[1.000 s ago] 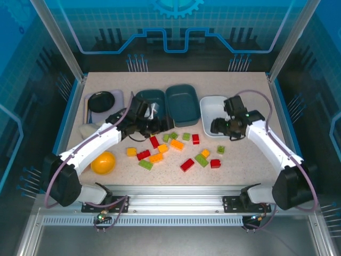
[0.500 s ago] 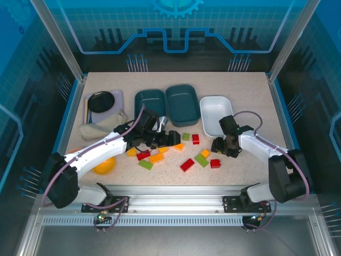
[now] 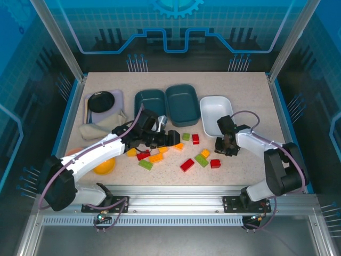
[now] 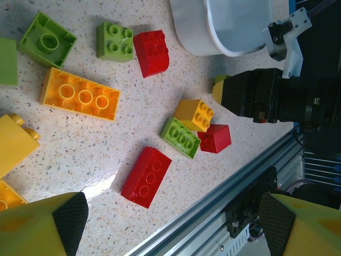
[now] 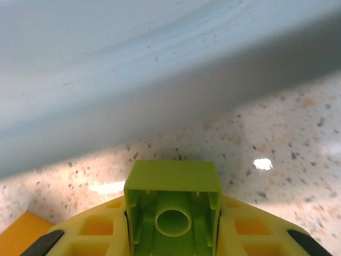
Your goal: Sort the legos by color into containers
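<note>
Right gripper [image 3: 225, 148] clamped on a light green lego [image 5: 173, 205], just near of the white bin [image 3: 212, 109]. Left gripper [image 3: 169, 138] jaws apart, above the scattered legos [image 3: 186, 164].

On my speckled table [image 3: 240, 88], far left, a black round plate [image 3: 101, 101] sits on a grey tray [image 3: 119, 96]. Just on the near side of the tray lies something pale beige [image 3: 91, 130]; cloth or bowl, I cannot tell. Nearer still on the left is a yellow round bowl [image 3: 105, 166]. An aluminium rail [image 3: 176, 193] runs along the near edge.
</note>
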You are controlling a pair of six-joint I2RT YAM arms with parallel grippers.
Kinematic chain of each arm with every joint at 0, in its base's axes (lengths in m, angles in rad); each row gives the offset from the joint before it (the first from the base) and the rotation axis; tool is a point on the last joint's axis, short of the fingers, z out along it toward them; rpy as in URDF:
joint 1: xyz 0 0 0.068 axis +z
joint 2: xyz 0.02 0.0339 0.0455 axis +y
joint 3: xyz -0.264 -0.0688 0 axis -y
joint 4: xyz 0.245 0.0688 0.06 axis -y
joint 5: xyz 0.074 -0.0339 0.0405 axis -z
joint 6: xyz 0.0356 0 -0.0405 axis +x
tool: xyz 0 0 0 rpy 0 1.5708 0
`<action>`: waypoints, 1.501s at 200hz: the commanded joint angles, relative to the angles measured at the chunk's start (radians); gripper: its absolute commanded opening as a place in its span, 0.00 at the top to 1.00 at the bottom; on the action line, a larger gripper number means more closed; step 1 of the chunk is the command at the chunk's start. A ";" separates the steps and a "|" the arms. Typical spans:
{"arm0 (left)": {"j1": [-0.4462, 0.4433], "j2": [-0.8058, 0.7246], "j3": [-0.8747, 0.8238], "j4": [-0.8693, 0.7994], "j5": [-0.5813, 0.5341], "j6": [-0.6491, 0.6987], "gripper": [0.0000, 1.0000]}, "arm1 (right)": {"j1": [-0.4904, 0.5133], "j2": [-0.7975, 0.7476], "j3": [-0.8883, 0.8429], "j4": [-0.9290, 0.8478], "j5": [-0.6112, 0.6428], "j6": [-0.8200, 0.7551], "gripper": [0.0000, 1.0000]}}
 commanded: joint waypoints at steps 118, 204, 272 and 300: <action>0.099 0.084 0.277 -0.299 -0.199 -0.154 0.16 | -0.099 0.424 0.650 -0.191 -0.102 -0.161 0.68; 0.354 -0.093 -0.010 -0.610 -0.294 -0.266 0.17 | -0.006 0.298 0.666 -0.138 -0.067 -0.239 0.31; 0.445 0.059 -0.054 -0.478 -0.244 -0.536 0.11 | 0.278 0.006 0.336 0.082 -0.239 -0.272 0.25; 0.445 0.148 -0.019 -0.453 -0.246 -0.658 0.13 | 0.331 -0.033 0.264 0.110 -0.276 -0.267 0.26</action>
